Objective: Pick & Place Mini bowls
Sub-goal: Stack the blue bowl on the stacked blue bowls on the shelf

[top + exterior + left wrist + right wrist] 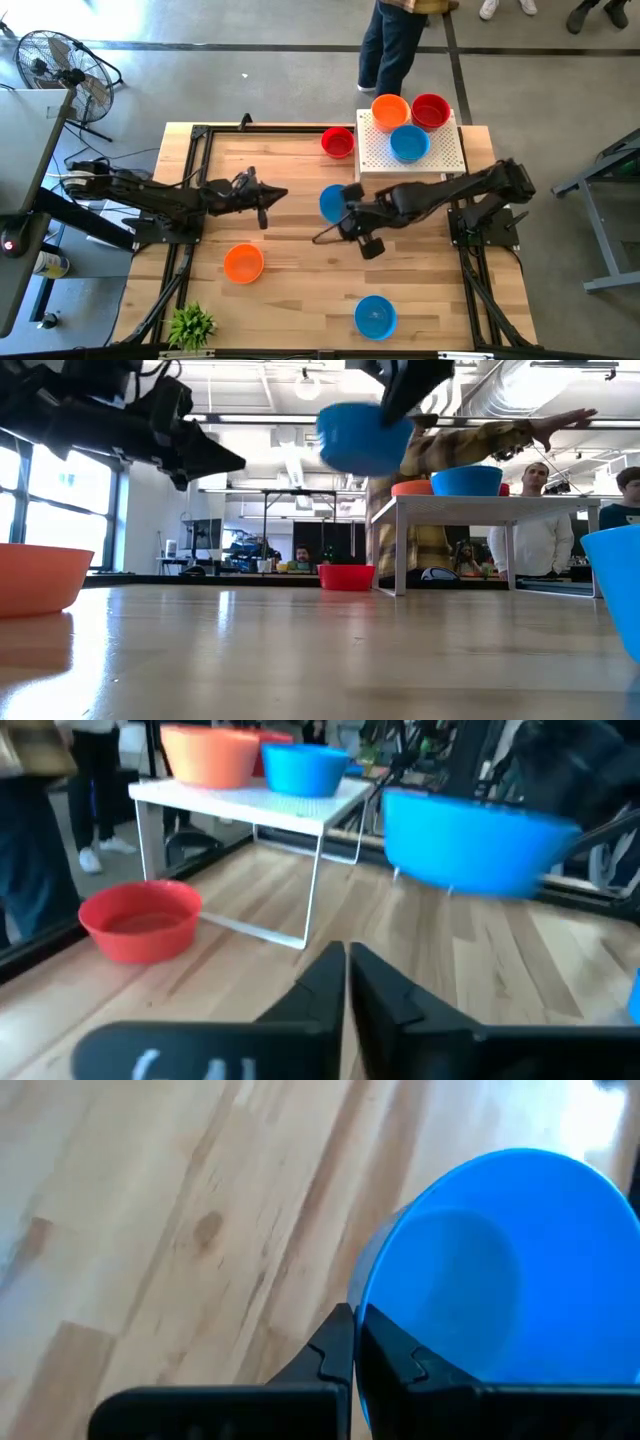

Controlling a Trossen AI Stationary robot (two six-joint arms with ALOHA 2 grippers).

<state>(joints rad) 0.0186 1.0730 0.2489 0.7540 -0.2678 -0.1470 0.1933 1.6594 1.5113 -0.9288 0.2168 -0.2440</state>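
My right gripper is shut on a blue mini bowl above the table's middle; in the low view this bowl hangs well clear of the wood. My left gripper, shut and holding nothing, hovers to the left of it. A red bowl sits on the table by the white perforated box. On the box stand orange, red and blue bowls. An orange bowl and a blue bowl rest on the near part of the table. My right gripper pinches the blue bowl's rim, on the side nearest the arm, one finger outside the wall and one inside the hollow. The fingers come from the table's right, slanting down. The bowl is lifted clear and slightly tilted.
A small green plant stands at the near left corner. People stand beyond the far edge, and one holds an arm out behind the box. Bare wood lies between the orange bowl and the near blue bowl.
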